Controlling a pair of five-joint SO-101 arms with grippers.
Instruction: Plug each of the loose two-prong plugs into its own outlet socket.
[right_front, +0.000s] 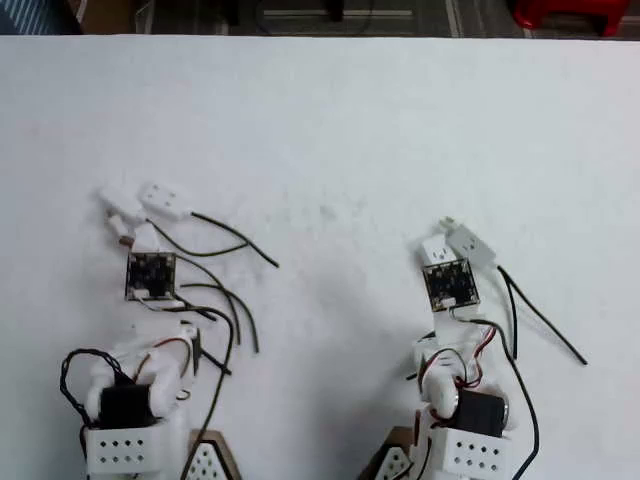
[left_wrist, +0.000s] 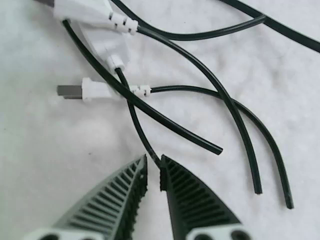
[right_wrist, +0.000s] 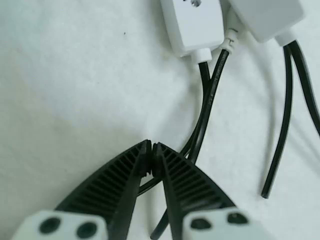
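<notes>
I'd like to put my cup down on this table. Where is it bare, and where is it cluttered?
The far half of the table, beyond both bunches, is bare, and so is the wide middle lane between them. It is crowded around the left plugs with their black cables, and around the right plugs, whose cables trail outward.

A: High view, position?
B: Fixed overhead, looking down on the table (right_front: 320, 120) from the arms' side, well back.
A: Wrist views?
B: Each sits just behind its own gripper, close above the tabletop and facing forward: left gripper (left_wrist: 153, 170), right gripper (right_wrist: 151, 155).
A: Overlap?
B: The high and left wrist views share the loose plug (left_wrist: 92, 91) and black cable (left_wrist: 132, 120). The high and right wrist views share the socket (right_wrist: 192, 25).
</notes>
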